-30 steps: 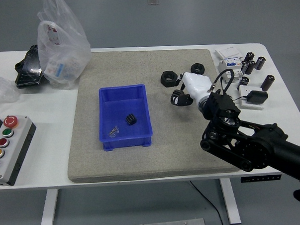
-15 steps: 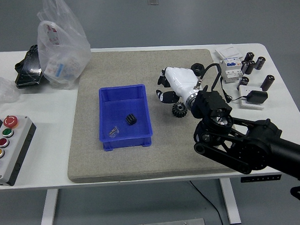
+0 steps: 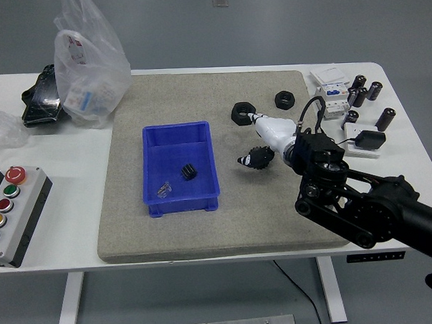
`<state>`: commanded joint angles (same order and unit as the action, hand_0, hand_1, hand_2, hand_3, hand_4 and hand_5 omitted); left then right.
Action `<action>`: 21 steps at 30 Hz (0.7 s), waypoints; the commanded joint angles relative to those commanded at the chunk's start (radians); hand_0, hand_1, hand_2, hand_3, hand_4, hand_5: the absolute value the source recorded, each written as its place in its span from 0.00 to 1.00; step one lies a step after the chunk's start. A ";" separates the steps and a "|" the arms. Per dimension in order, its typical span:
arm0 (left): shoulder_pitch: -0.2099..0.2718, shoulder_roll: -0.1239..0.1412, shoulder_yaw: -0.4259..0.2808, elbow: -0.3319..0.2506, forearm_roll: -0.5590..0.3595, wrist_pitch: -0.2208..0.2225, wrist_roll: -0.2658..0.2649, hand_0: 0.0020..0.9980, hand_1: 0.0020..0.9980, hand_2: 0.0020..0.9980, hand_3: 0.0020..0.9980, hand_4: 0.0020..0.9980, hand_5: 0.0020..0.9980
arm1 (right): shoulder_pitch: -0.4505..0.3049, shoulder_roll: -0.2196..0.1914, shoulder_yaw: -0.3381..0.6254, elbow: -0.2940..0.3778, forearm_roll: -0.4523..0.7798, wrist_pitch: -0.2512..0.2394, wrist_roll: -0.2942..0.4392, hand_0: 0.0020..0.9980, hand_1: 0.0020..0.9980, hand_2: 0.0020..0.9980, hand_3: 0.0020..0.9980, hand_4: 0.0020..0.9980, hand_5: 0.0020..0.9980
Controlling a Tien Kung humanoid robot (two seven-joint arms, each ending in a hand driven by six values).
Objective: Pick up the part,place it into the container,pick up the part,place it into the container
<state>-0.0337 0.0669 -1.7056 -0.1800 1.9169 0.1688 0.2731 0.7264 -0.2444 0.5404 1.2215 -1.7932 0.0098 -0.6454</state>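
A blue container (image 3: 150, 162) stands on the grey mat, holding a small black gear (image 3: 188, 172) and a little metal part (image 3: 162, 187). To its right a second black gear (image 3: 262, 157) lies on the mat. My right hand (image 3: 252, 160), white-shelled on a black arm, reaches in from the lower right and tilts down. It is open over that gear, and one dark fingertip (image 3: 244, 161) shows at the gear's left side. Two black hex nuts (image 3: 241, 112) (image 3: 284, 99) lie just behind the hand. The left arm is out of view.
A plastic bag (image 3: 90, 63) and a black object (image 3: 41, 98) sit at the back left, and a button box (image 3: 6, 210) at the front left. Several black cylinders (image 3: 363, 91), white boxes (image 3: 330, 76) and a black adapter (image 3: 364, 138) crowd the right end.
My right hand swung left over the nuts, then turned back and dropped its fingers onto the gear right of the container. The gear stayed almost where it was.
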 joint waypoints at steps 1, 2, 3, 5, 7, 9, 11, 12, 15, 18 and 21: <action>0.000 0.000 0.000 0.000 0.000 0.000 0.000 0.73 0.67 0.59 0.66 0.50 0.00 | -0.001 0.000 0.000 -0.012 0.004 0.001 0.000 0.45 0.87 0.97 1.00 0.90 0.43; 0.000 0.000 0.000 0.000 -0.001 0.000 0.000 0.73 0.67 0.59 0.66 0.50 0.00 | -0.001 0.000 -0.001 -0.021 0.007 0.000 0.000 0.45 0.87 0.97 1.00 0.90 0.43; 0.000 0.000 0.000 0.000 -0.001 0.000 -0.001 0.73 0.67 0.59 0.66 0.50 0.00 | -0.001 0.000 -0.003 -0.029 0.010 -0.002 0.000 0.45 0.87 0.97 1.00 0.90 0.43; 0.000 0.000 0.000 0.000 -0.001 0.000 -0.001 0.73 0.67 0.59 0.66 0.49 0.00 | -0.001 0.004 -0.010 -0.049 0.017 -0.013 0.000 0.42 0.81 0.88 0.95 0.90 0.43; -0.001 0.000 0.001 0.000 -0.002 0.000 -0.001 0.73 0.67 0.59 0.66 0.49 0.00 | 0.000 0.010 -0.020 -0.070 0.024 -0.033 0.000 0.42 0.81 0.88 0.95 0.90 0.43; -0.001 0.000 0.002 0.000 -0.004 0.000 -0.002 0.73 0.67 0.59 0.66 0.49 0.00 | 0.000 0.014 -0.028 -0.081 0.028 -0.047 0.000 0.42 0.81 0.88 0.95 0.90 0.43; -0.002 0.000 0.005 0.000 -0.006 0.000 -0.003 0.73 0.67 0.59 0.66 0.49 0.00 | 0.000 0.019 -0.041 -0.095 0.038 -0.067 0.000 0.34 0.68 0.66 0.71 0.72 0.27; -0.002 0.000 0.005 0.000 -0.007 0.000 -0.004 0.73 0.67 0.59 0.66 0.49 0.00 | 0.000 0.021 -0.047 -0.100 0.043 -0.073 0.000 0.34 0.68 0.66 0.71 0.72 0.27; -0.002 0.000 0.006 0.000 -0.009 0.000 -0.005 0.73 0.67 0.59 0.66 0.49 0.00 | -0.001 0.025 -0.060 -0.111 0.060 -0.087 0.000 0.34 0.68 0.66 0.71 0.72 0.27; -0.002 0.001 0.005 0.000 -0.009 0.000 -0.007 0.73 0.67 0.59 0.66 0.49 0.00 | -0.003 0.028 -0.071 -0.116 0.071 -0.102 0.000 0.32 0.62 0.54 0.64 0.58 0.12; -0.002 0.001 0.006 0.000 -0.010 0.002 -0.010 0.73 0.67 0.59 0.66 0.49 0.00 | -0.003 0.029 -0.076 -0.117 0.071 -0.122 0.000 0.32 0.62 0.54 0.64 0.58 0.12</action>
<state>-0.0353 0.0678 -1.7000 -0.1800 1.9065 0.1707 0.2634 0.7230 -0.2149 0.4640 1.1045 -1.7221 -0.1123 -0.6454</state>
